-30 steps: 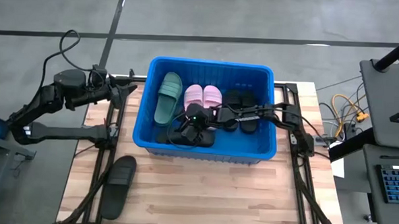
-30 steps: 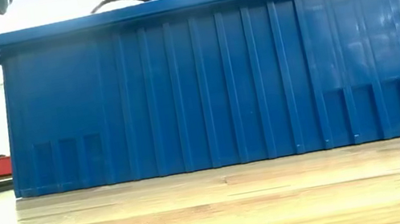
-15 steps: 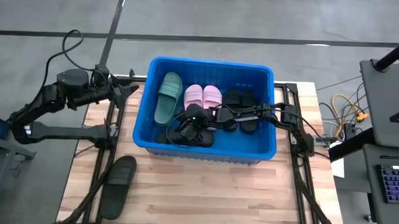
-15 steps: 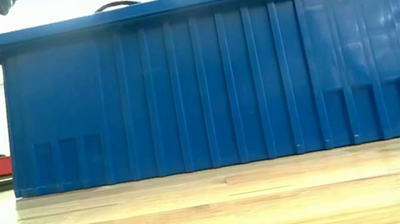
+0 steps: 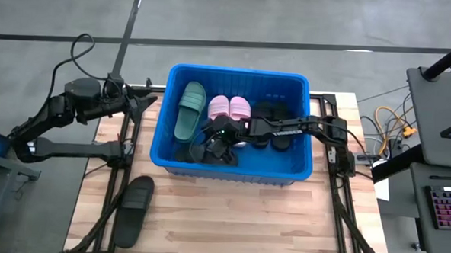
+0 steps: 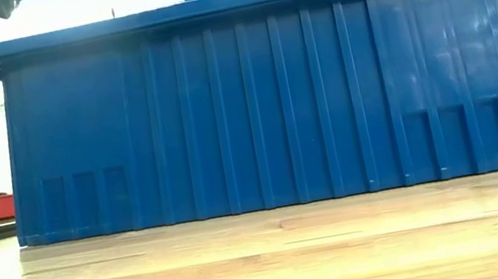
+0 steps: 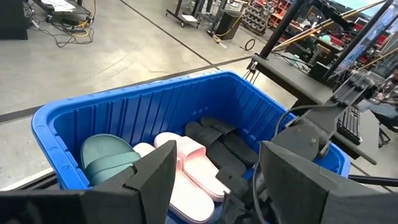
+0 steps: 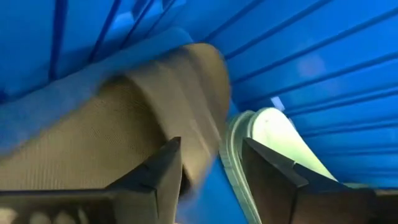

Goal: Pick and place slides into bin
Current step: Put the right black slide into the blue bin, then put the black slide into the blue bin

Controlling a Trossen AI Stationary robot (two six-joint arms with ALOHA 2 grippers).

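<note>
A: Looking past the left gripper (image 7: 214, 180), two dark fingers (image 7: 152, 180) spread apart, nothing between them

B: Beyond those?

A: Blue bin (image 7: 124, 109), ribbed walls, rolled rim. Inside: a dark green slide (image 7: 106, 158) at one end, two pink slides (image 7: 186, 177) side by side next to it, then black slides (image 7: 227, 146) lying just beside the pink pair

B: And the other arm?

A: Right arm (image 7: 314, 134) reaching over the far rim and down into the bin, gripper end hidden behind the near finger. Concrete floor, cables and racks in the room behind
</note>
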